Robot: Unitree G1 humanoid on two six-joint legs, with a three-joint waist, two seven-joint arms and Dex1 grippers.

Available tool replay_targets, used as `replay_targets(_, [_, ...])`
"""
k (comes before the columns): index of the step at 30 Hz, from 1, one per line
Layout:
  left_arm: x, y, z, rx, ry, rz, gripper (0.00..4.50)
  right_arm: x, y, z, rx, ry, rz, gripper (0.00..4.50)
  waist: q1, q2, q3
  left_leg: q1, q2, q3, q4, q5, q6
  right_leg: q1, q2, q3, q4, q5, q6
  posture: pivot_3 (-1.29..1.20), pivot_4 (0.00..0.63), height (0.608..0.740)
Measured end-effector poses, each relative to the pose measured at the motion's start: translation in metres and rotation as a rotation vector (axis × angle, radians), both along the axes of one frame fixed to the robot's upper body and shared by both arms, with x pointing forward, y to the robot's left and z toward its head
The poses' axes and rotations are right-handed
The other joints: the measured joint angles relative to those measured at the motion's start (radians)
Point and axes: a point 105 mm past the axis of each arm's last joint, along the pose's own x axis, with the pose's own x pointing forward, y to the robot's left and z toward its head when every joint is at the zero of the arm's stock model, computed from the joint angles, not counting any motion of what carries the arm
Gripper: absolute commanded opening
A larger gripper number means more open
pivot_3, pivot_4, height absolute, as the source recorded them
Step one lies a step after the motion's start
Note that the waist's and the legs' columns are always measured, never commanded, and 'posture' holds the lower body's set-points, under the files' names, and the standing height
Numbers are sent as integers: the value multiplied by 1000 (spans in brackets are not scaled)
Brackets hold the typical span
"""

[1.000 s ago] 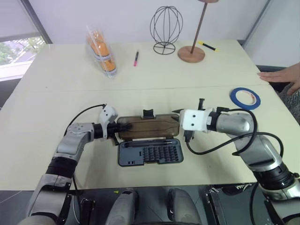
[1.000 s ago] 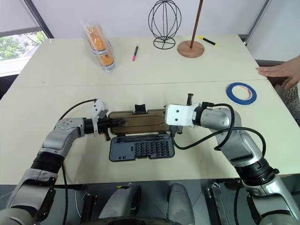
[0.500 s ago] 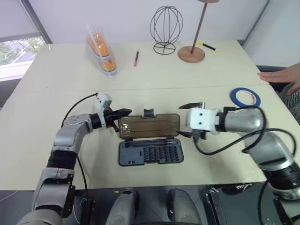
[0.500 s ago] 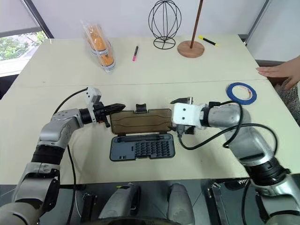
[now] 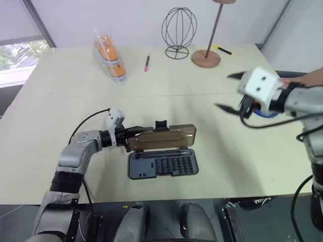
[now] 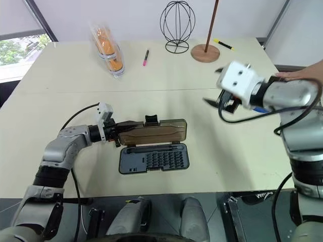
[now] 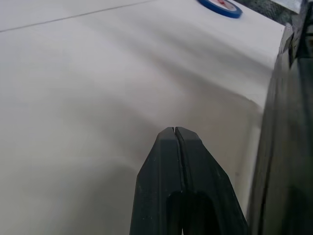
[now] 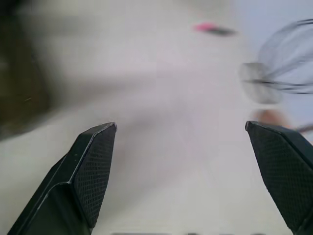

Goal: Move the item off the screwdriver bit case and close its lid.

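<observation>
The tape (image 7: 219, 6) is already off, on the table to the far right. The lid (image 5: 160, 136) stands half raised. The left gripper (image 5: 129, 135), pinched empty, rests at its left edge; the right gripper (image 5: 233, 93) hangs spread wide above. Next, the lid must be pushed down onto the case (image 5: 162, 165).

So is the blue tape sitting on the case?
No, the tape lies on the bare table, far from the case, whose tray has nothing on top.
</observation>
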Motion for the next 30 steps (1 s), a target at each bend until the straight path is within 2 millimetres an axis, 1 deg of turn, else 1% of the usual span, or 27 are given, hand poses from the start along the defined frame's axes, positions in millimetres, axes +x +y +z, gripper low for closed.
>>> replay_targets(2, [-8,1,2,10,3,-23,0,6,-5,9,22,-32,-36,4399,2,0,0,-1,0,0,0,0,0,0,0,0,0,0,0,0,150,740])
replay_targets(4, [-18,4,2,31,12,-36,0,11,-7,10,57,-31,-63,4399,1,0,0,-1,0,0,0,0,1,0,-1,0,-1,0,0,0,150,740])
replay_targets(7, [-35,8,4,50,27,-63,0,15,-9,3,75,-6,-87,4399,0,1,0,-2,0,0,0,-1,1,-1,-1,0,-1,0,0,0,150,740])
replay_targets(8, [-45,12,3,63,39,-71,0,16,-7,0,71,0,-86,4399,-3,2,1,-2,0,0,0,-1,1,-2,-1,1,-1,0,0,0,150,740])
replay_targets(11, [-60,19,3,89,60,-80,0,18,-3,-9,69,20,-81,4399,-2,3,1,-2,0,0,0,-1,1,-2,-1,1,0,0,0,0,150,740])
replay_targets(15, [-66,17,9,85,49,-82,0,20,5,-15,81,29,-65,4399,4,3,1,-2,0,0,1,-1,2,-1,-1,0,0,0,0,0,150,740])
replay_targets(19, [-75,12,20,79,33,-106,0,20,8,-17,85,39,-56,4399,1,3,1,-3,0,0,1,-1,2,-2,-1,0,0,0,0,0,150,740])
replay_targets(24, [-92,17,25,86,59,-120,0,15,12,-23,100,82,-39,4399,-3,3,2,-3,0,0,1,-1,2,-2,0,0,0,0,0,0,150,740])
replay_targets(27, [-109,17,16,96,122,-143,0,5,18,-38,125,172,-6,4399,1,3,2,-3,0,0,1,-2,3,-2,-1,1,-1,0,0,0,150,740])
replay_targets(30, [-117,16,10,93,157,-160,0,-5,28,-52,186,266,28,4399,4,3,2,-3,0,0,1,-2,3,-2,-1,0,0,0,0,0,150,740])
